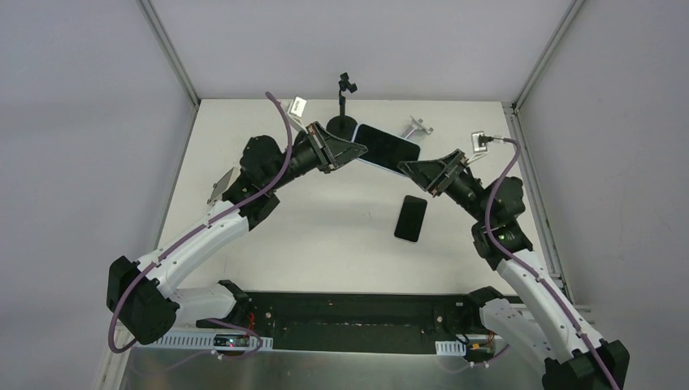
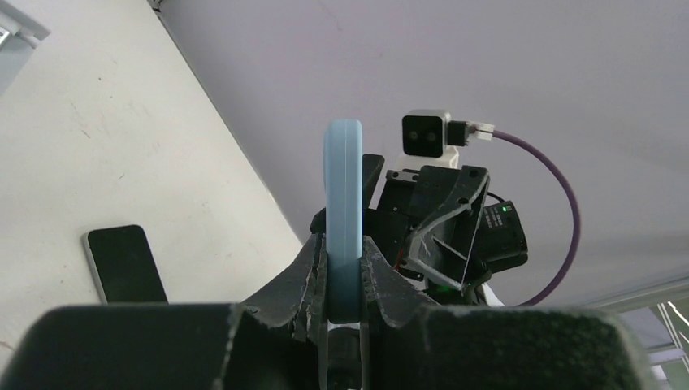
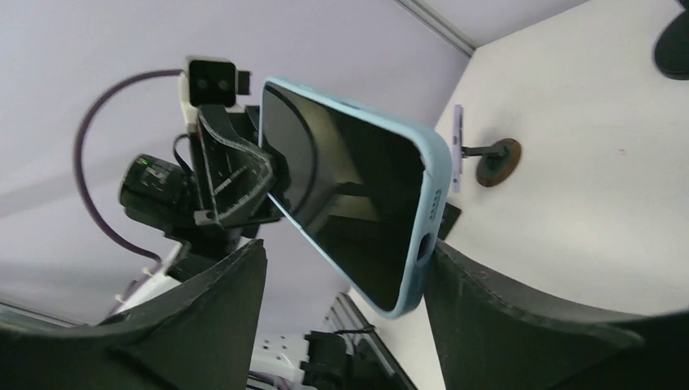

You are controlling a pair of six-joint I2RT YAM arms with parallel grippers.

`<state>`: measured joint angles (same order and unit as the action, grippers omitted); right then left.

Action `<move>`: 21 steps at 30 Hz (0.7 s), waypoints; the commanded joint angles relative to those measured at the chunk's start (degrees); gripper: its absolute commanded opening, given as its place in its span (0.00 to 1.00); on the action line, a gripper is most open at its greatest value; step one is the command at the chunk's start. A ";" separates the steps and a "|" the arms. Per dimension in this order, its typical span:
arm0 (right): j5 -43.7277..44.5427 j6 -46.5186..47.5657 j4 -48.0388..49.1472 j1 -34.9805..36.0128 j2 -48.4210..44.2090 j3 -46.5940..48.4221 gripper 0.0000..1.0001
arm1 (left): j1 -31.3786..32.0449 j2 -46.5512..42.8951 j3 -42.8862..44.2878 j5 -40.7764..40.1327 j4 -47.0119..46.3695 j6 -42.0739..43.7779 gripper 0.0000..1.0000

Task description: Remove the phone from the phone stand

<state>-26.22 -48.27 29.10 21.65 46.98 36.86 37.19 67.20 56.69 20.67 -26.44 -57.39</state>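
A phone in a light-blue case hangs in the air right of the black phone stand, clear of it. My left gripper is shut on its left end. In the left wrist view the phone stands edge-on between the closed jaws of that gripper. My right gripper is open at the phone's right end. In the right wrist view the phone lies between the spread jaws of that gripper, its blue edge close against the right finger.
A second black phone lies flat on the table mid-right and also shows in the left wrist view. A silver bracket sits at the back. A small plate on a round base stands on the table.
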 commanded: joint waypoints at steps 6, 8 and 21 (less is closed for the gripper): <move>1.62 40.63 -32.80 0.11 -7.10 7.67 0.73 | 0.43 -0.80 0.51 4.84 -4.55 1.07 0.00; 0.25 46.58 -36.92 0.21 -7.40 9.65 0.74 | 0.38 -0.63 0.15 6.04 -4.27 0.97 0.00; -9.62 71.30 -50.35 0.12 -3.59 22.92 0.87 | 0.43 -1.21 -2.95 11.23 -0.07 2.60 0.00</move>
<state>-32.18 14.26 -17.34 21.65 41.10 53.84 37.17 67.40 53.12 29.39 -22.87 -55.79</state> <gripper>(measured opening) 0.863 0.132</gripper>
